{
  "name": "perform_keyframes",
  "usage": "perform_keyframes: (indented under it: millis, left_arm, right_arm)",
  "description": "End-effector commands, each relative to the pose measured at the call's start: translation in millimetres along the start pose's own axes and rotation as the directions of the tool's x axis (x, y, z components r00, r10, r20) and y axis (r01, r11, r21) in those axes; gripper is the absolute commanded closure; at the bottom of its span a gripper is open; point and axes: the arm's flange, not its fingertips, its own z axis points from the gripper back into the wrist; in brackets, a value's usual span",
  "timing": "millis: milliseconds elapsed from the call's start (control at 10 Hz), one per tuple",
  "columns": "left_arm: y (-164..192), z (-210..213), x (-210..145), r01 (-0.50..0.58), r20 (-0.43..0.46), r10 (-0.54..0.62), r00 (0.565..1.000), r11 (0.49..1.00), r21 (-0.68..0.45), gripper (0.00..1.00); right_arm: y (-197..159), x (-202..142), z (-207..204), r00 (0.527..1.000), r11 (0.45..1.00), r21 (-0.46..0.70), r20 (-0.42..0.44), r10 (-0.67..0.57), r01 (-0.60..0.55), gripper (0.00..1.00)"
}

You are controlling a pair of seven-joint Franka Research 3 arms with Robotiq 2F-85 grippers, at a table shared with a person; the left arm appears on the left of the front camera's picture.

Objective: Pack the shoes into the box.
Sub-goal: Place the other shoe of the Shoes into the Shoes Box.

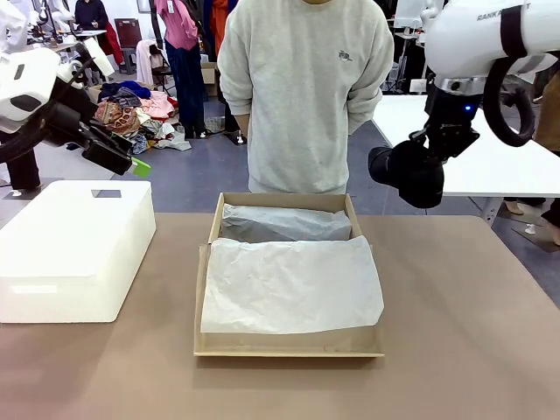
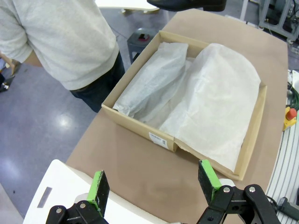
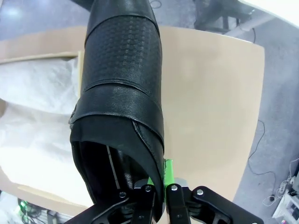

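Shoe (image 3: 124, 70) hangs clamped at its collar in the right hand (image 3: 161, 189) above the tabletop's (image 1: 455, 350) far right edge, apparently bound for the tissue-lined box (image 1: 203, 297) open at the middle, while the left hand (image 2: 156, 184) hovers, fingers (image 2: 99, 184) apart, over the left edge.

Behind your brown tabletop (image 1: 472, 332) you had a glossy grey-blue floor (image 1: 197, 171), a white table (image 1: 516, 166) at right, and a heap of clothes (image 1: 131, 109) far left.
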Motion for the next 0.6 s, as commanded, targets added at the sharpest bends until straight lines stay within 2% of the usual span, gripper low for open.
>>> perform_keyframes:
  millis: [0,100,200,500]
  left_arm:
    - [0,0,-2,0.007,0.015,-0.006,1.0,1.0,-0.012,0.0]
    - [0,0,-2,0.007,0.015,-0.006,1.0,1.0,-0.012,0.0]
    - [0,0,-2,0.007,0.015,-0.006,1.0,1.0,-0.012,0.0]
    - [0,0,-2,0.007,0.015,-0.006,1.0,1.0,-0.012,0.0]
  right_arm:
    - [8,2,13,1.0,1.0,-0.018,0.005,-0.013,0.013,1.0]
    - [5,1,12,0.997,0.999,0.017,0.065,0.043,-0.044,1.0]
    - [6,0,2,1.0,1.0,0.001,0.002,-0.007,0.007,1.0]
    - [6,0,2,1.0,1.0,0.001,0.002,-0.007,0.007,1.0]
